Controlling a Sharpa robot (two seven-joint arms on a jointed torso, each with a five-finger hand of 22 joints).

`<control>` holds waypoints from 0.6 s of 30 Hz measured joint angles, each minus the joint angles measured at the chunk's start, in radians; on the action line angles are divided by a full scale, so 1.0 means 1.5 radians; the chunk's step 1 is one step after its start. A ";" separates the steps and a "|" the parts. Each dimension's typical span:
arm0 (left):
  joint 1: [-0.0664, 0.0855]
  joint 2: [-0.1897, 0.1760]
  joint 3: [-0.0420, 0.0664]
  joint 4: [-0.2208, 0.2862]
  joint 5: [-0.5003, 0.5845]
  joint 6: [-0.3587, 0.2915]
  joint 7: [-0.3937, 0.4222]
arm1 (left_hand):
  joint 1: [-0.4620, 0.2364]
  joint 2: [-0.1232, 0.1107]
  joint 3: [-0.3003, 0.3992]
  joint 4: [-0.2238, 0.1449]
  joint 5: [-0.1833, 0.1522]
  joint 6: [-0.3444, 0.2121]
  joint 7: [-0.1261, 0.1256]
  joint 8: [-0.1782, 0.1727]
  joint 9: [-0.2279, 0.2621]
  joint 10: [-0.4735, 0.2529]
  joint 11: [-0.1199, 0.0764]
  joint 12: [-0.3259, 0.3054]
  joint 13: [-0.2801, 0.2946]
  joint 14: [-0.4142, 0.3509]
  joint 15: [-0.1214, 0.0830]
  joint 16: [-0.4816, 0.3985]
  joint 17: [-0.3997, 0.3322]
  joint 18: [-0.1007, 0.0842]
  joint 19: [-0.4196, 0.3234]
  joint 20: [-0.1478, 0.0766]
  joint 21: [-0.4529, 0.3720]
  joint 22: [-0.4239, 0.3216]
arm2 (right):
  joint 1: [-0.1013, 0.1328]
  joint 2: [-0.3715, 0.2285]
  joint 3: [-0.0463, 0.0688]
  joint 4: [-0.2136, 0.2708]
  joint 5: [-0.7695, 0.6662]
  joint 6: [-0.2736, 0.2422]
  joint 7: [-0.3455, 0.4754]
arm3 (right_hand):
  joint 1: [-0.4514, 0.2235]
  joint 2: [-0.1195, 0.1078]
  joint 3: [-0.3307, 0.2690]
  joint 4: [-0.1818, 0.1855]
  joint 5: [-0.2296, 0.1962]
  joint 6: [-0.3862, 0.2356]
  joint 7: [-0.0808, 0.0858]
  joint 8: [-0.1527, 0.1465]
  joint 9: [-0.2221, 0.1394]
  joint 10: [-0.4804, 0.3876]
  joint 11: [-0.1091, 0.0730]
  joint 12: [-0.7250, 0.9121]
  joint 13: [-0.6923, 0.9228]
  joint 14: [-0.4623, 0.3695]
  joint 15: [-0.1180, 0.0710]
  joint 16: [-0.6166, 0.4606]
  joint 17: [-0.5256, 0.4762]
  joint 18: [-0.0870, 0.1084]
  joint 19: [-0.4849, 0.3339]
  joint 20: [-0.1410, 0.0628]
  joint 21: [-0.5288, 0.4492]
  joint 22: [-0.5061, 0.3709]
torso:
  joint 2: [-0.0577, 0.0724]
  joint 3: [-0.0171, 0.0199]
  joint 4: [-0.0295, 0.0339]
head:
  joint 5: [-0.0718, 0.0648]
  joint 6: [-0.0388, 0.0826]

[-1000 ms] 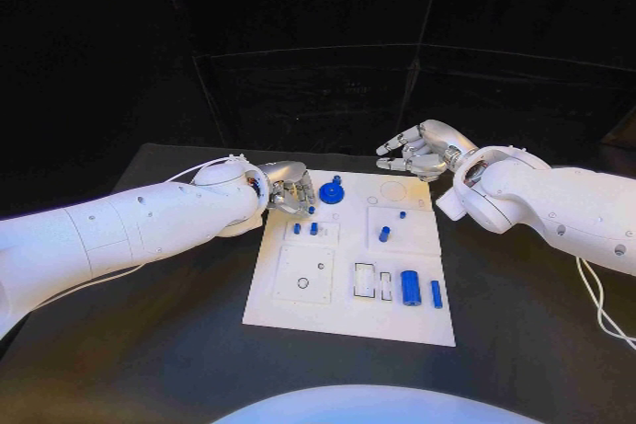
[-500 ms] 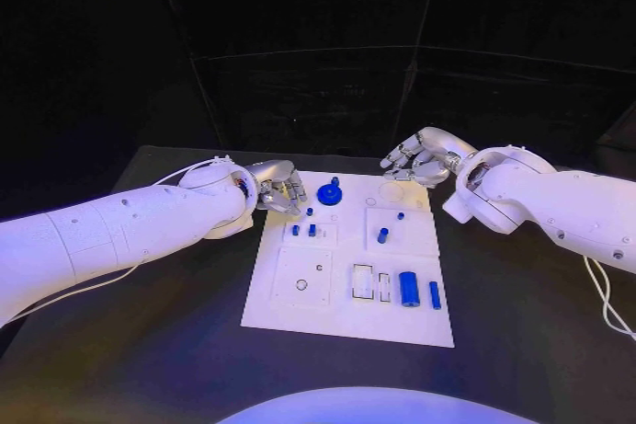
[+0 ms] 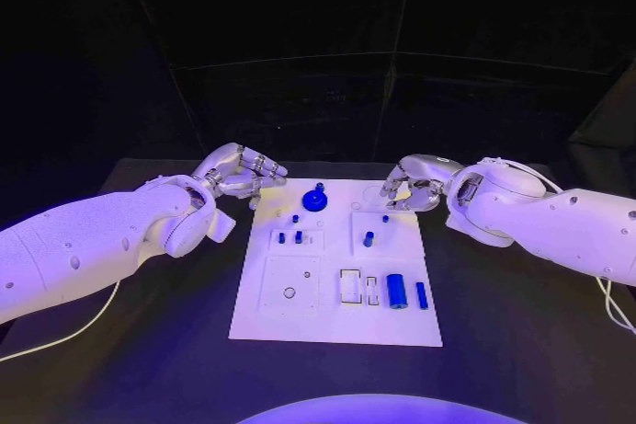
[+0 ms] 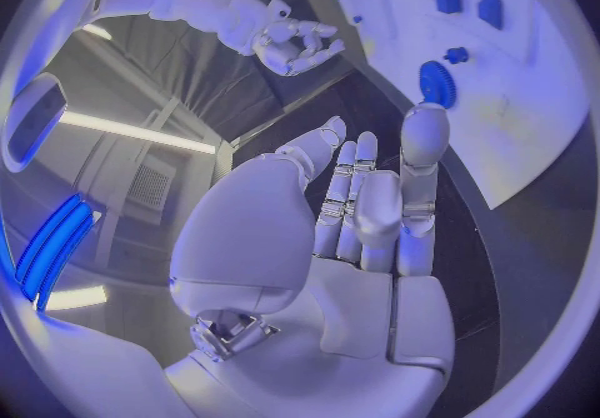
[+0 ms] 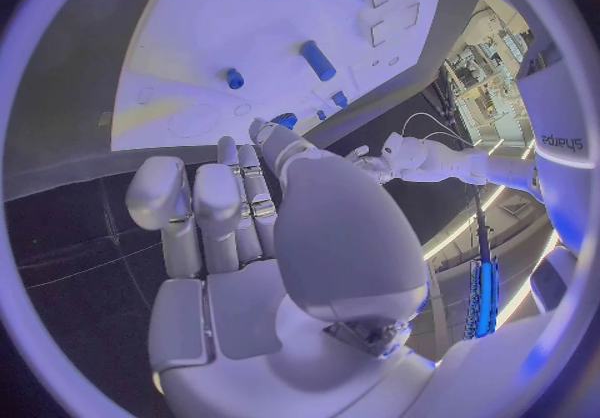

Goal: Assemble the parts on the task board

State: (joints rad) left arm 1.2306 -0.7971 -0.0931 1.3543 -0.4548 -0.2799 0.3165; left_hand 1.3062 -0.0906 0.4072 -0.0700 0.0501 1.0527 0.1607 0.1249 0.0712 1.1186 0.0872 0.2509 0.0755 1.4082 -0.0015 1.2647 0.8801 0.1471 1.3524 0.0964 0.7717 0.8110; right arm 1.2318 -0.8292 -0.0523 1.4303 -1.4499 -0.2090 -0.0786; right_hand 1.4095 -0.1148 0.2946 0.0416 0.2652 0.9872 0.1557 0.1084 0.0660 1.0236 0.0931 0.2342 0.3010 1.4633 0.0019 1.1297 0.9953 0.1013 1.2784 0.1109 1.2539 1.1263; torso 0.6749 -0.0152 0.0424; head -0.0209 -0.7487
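Left hand (image 3: 243,173) seen empty, fingers loosely curled, off task board (image 3: 332,325) far-left corner; blue gear (image 3: 315,200) stands just right of it, nearer than to right hand (image 3: 404,191); right hand empty, fingers part-curled, over far-right edge.

"sharpa" on right arm (image 5: 560,143)

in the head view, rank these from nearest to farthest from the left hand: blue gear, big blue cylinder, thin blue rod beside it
From the left hand:
1. Blue gear, at the board's far end, just beside the hand.
2. Big blue cylinder, in the near right part.
3. Thin blue rod, right of the cylinder, slightly farther.
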 measured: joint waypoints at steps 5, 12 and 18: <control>0.000 -0.012 -0.001 0.020 0.121 0.014 0.072 | -0.003 0.003 -0.004 0.004 0.000 0.000 0.000 0.002 -0.001 0.000 0.000 0.000 0.000 -0.013 0.000 -0.012 -0.028 0.010 -0.013 0.001 -0.036 -0.030 | -0.009 0.001 0.000 0.000 -0.043 0.000 -0.015 | -0.004 -0.004 0.004 0.000 -0.004 0.000 0.000 -0.006 0.000 0.000 0.000 -0.011 -0.022 0.000 0.000 0.007 0.009 0.000 0.007 0.002 0.005 0.008 | 0.000 -0.0003 0.0012 | -0.008 0.001; -0.002 -0.020 -0.002 0.039 0.200 0.030 0.116 | -0.003 0.003 -0.004 0.004 0.000 0.000 0.000 0.003 -0.001 0.000 0.000 0.001 0.000 -0.027 0.001 -0.025 -0.053 0.010 -0.029 0.001 -0.067 -0.057 | -0.023 0.011 0.000 -0.006 -0.070 0.003 -0.031 | -0.006 -0.006 0.008 0.001 -0.008 -0.001 0.003 -0.009 0.001 -0.002 0.002 -0.016 -0.040 0.002 0.002 0.014 0.015 0.000 0.008 0.003 0.008 0.013 | 0.000 -0.0007 0.0019 | -0.010 0.003; -0.003 -0.023 -0.002 0.042 0.233 0.037 0.133 | -0.003 0.003 -0.006 0.002 0.000 0.000 0.000 0.003 -0.001 0.000 0.000 0.003 0.000 -0.029 0.003 -0.028 -0.058 0.010 -0.032 0.002 -0.075 -0.065 | -0.032 0.019 0.000 -0.010 -0.081 0.013 -0.038 | -0.004 -0.009 0.017 -0.003 -0.008 0.006 0.010 -0.009 0.003 0.003 0.007 -0.018 -0.055 0.002 0.002 0.023 0.025 0.000 0.016 0.006 0.018 0.022 | 0.000 -0.0003 0.0019 | -0.010 0.002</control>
State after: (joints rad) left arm 1.2264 -0.8312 -0.0960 1.4176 -0.1056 -0.2250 0.5156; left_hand 1.3016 -0.0860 0.3987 -0.0677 0.0501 1.0526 0.1606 0.1288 0.0692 1.1185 0.0873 0.2555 0.0754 1.3640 0.0028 1.2229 0.7926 0.1620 1.3037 0.0995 0.6587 0.7139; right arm 1.1841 -0.8010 -0.0523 1.4146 -1.5721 -0.1902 -0.1356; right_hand 1.4038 -0.1276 0.3208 0.0374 0.2534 0.9958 0.1712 0.0956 0.0701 1.0278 0.1040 0.2069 0.2190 1.4669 0.0055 1.1642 1.0335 0.1011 1.3017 0.1193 1.2810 1.1594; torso 0.6755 -0.0157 0.0452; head -0.0364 -0.7463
